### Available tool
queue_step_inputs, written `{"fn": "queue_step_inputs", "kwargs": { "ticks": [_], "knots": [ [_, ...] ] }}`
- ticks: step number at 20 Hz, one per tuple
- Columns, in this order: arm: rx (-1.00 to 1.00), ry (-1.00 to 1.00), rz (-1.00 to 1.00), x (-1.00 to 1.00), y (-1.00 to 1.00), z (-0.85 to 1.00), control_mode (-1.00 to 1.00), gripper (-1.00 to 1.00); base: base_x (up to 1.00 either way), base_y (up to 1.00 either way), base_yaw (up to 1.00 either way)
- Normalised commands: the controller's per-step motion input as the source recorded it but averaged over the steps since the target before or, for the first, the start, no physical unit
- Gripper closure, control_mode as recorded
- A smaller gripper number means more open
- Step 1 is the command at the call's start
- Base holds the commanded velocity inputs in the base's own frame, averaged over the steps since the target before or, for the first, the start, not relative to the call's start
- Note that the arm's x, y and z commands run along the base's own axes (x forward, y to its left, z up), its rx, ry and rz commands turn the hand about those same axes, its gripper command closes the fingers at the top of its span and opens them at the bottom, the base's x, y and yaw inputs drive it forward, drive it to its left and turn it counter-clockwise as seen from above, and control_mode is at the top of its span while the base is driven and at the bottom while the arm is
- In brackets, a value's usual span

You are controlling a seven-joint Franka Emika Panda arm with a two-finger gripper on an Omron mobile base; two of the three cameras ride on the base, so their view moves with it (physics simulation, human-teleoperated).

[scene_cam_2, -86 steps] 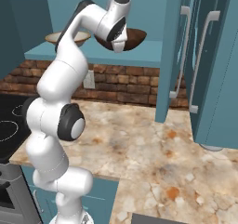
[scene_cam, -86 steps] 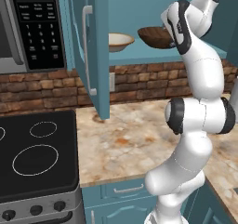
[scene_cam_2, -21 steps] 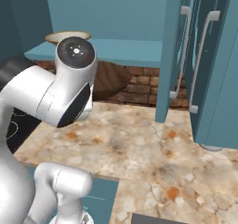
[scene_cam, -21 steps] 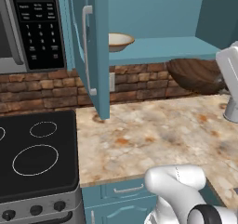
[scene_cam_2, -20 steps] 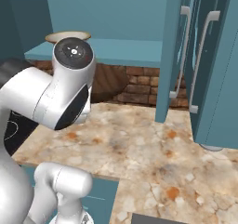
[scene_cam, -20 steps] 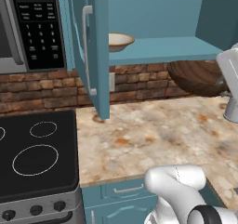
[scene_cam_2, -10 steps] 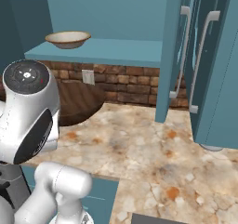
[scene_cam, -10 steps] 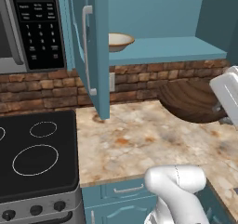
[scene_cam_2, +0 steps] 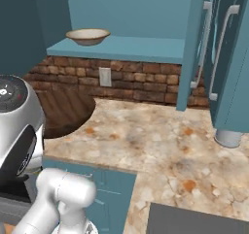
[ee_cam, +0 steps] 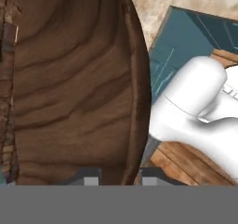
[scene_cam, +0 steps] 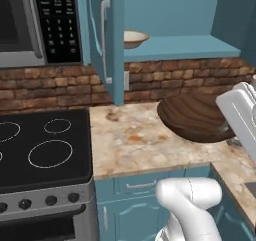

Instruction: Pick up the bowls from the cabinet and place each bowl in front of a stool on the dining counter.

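I keep the fingers [ee_cam: 116, 177] pinching the brown bowl's [scene_cam: 196, 116] rim, holding it level while carrying it away from the cabinet [scene_cam: 180, 47].

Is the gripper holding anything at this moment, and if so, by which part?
Yes. The gripper holds the dark brown wooden bowl by its rim, one finger on each side of the edge, as the hand view shows. The beige bowl sits on the cabinet shelf.

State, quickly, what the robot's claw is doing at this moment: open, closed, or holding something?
Claw: closed on the rim of the dark brown wooden bowl, one fingertip on each side of the rim.
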Motion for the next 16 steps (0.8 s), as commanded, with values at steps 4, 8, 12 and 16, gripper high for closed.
{"fn": "queue_step_inputs", "kwargs": {
  "ticks": [4, 8, 12, 16],
  "knots": [
    [0.0, 0.0, 0.0, 0.0, 0.0, 0.0, 1.0, 1.0, -1.0, 0.54, 0.48],
    [0.0, 0.0, 0.0, 0.0, 0.0, 0.0, 1.0, 1.0, -0.98, 0.41, 0.73],
    [0.0, 0.0, 0.0, 0.0, 0.0, 0.0, 1.0, 1.0, -0.44, 0.24, 0.96],
    [0.0, 0.0, 0.0, 0.0, 0.0, 0.0, 1.0, 1.0, -0.16, 0.1, 1.0]
  ]
}}
